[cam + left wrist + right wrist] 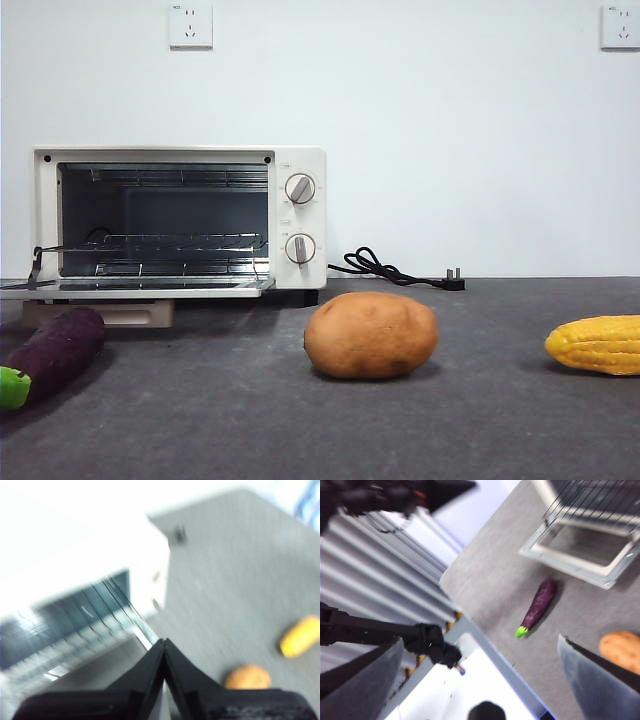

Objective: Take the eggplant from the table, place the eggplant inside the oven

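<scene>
The eggplant (pixel 52 352) lies on the table (pixel 300 430) at the front left, its green stem end toward the camera, just in front of the oven (pixel 180 218). The oven's door (pixel 140 288) hangs open and flat, and the wire rack inside is bare. In the right wrist view the eggplant (pixel 539 605) lies below and ahead of my right gripper (pixel 480 640), which hovers high with jaws wide open and nothing between them. My left gripper (pixel 164 644) is shut and empty, high above the table near the oven (pixel 100 605). Neither gripper shows in the front view.
A brown potato (pixel 371 334) sits mid-table and a yellow corn cob (pixel 598 344) at the right edge. The oven's black power cord (pixel 395 270) lies behind, by the wall. The right wrist view shows the table's edge (pixel 470 625) close to the eggplant.
</scene>
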`<action>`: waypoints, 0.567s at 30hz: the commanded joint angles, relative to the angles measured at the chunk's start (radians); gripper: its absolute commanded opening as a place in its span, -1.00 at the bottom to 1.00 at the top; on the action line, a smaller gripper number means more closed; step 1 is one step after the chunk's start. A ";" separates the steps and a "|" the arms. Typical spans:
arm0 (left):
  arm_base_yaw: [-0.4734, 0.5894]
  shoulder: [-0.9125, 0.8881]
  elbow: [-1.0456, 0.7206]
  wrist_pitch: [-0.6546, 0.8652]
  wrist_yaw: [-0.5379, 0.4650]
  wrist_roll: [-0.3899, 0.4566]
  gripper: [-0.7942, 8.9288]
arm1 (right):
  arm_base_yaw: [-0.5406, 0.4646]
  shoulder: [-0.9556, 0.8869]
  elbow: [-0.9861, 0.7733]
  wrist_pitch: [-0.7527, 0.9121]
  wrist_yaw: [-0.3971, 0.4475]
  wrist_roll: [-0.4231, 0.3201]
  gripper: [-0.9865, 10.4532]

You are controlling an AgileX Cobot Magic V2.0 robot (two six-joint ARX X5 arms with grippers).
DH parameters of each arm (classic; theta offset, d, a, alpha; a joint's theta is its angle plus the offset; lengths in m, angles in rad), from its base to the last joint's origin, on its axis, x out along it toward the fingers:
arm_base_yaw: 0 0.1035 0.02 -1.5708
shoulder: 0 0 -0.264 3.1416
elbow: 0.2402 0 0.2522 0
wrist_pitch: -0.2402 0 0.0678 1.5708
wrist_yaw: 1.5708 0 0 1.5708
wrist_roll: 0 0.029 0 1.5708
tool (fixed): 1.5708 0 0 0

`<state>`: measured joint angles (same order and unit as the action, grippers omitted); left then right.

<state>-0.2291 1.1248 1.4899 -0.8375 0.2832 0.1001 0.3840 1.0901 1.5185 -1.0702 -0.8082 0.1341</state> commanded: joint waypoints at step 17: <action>-0.001 -0.491 -0.007 -0.317 -0.131 -0.045 -0.85 | 0.471 0.318 0.001 0.276 0.248 0.063 0.27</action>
<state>-0.2291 0.6403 1.4899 -1.1530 0.1551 0.0666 0.8360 1.3891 1.5185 -0.8093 -0.5697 0.1749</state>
